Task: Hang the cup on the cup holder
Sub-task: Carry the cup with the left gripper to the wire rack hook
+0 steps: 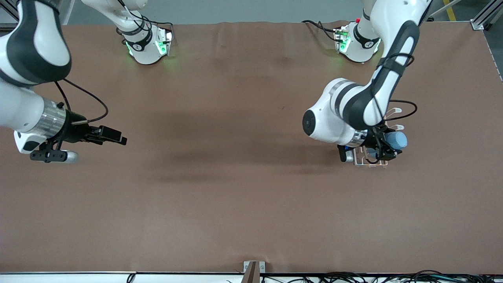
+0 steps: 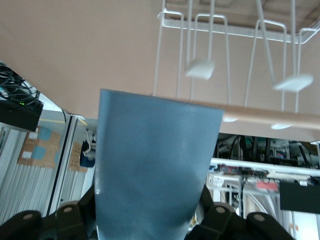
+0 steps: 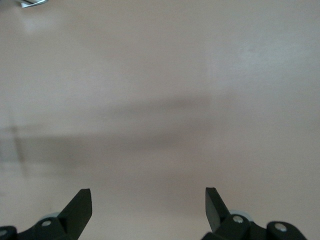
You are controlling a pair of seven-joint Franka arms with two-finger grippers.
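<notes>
My left gripper (image 1: 387, 148) is shut on the light blue cup (image 1: 396, 140) and holds it on its side over the white wire cup holder (image 1: 371, 162) at the left arm's end of the table. In the left wrist view the cup (image 2: 152, 165) fills the space between the black fingers (image 2: 216, 217), with the holder's white prongs (image 2: 200, 70) and wooden rod (image 2: 270, 119) just past its rim. The arm hides much of the holder in the front view. My right gripper (image 1: 118, 137) is open and empty above bare table at the right arm's end, where that arm is moving.
The brown table cover (image 1: 235, 177) is bare across the middle. Cables and a metal bracket (image 1: 253, 269) lie along the edge nearest the front camera. The two arm bases (image 1: 147, 45) stand at the edge farthest from that camera.
</notes>
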